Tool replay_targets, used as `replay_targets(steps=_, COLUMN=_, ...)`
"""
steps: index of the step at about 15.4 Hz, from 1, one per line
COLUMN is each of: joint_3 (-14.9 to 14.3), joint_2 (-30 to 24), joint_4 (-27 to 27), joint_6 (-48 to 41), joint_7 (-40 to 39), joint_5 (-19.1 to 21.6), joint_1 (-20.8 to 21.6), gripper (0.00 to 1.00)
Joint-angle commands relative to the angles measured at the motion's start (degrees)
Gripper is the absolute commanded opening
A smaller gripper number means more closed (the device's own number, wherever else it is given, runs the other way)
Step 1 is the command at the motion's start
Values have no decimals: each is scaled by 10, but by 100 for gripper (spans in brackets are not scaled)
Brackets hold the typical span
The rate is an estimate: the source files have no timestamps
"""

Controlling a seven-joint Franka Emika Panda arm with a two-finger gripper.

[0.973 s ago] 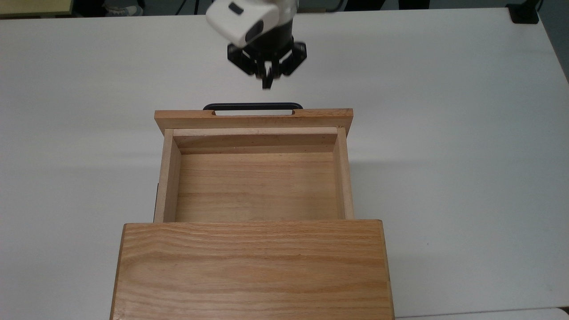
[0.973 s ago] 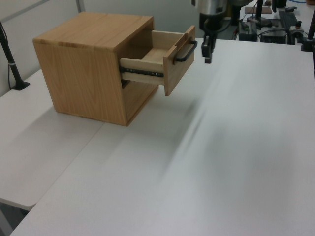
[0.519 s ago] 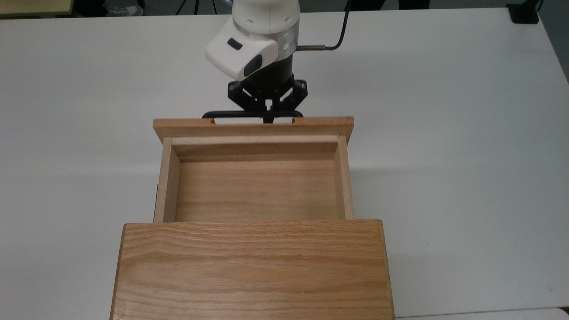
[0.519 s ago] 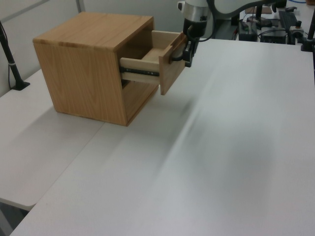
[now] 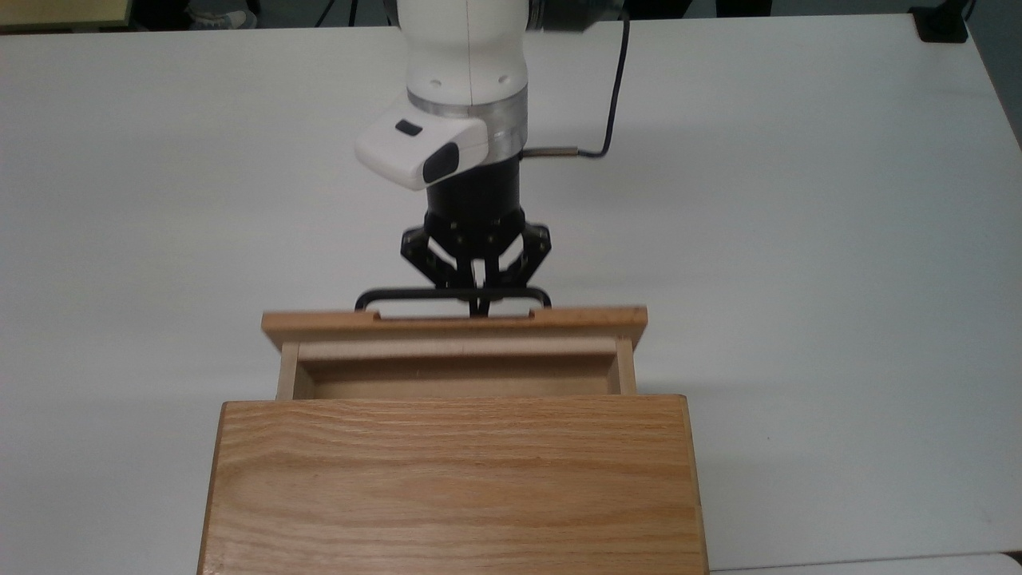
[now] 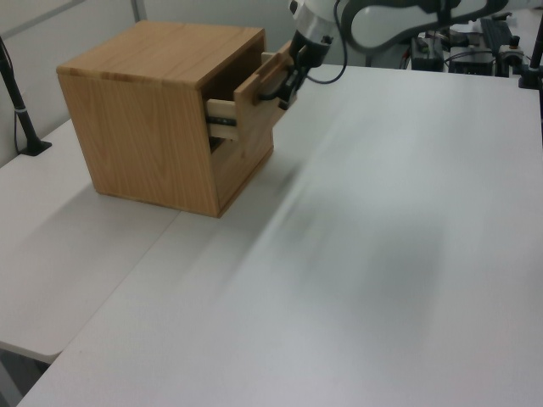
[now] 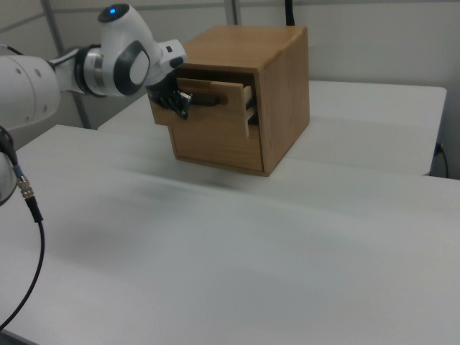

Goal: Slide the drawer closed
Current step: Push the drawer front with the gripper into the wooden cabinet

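The drawer (image 5: 453,351) has slid further into the cabinet (image 5: 452,483) on the table (image 5: 798,239) within a second, pushed at its handle (image 5: 453,295) by the gripper (image 5: 479,307), fingers nearly together and gripping nothing, so closing looks about half done.

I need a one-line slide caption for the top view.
Gripper at the black handle of a half-closed drawer in an oak cabinet.

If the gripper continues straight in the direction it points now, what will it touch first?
Most likely the drawer's front panel: the gripper points at it from right at the black handle. Whether it already touches is unclear.
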Motion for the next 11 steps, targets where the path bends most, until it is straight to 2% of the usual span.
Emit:
replay_targets(steps=1, joint_3=-3, joint_2=48, joint_4=21, joint_6=137, joint_7=-8, joint_5=7, joint_1=-2, gripper=0)
replay_targets(steps=4, joint_3=-3, joint_2=62, joint_4=17, joint_6=215, joint_7=-3, joint_5=7, joint_1=-8, gripper=0)
replay_targets(steps=11, joint_3=-3, joint_2=92, joint_4=18, joint_6=296, joint_7=-2, joint_5=6, joint_1=-14, gripper=0)
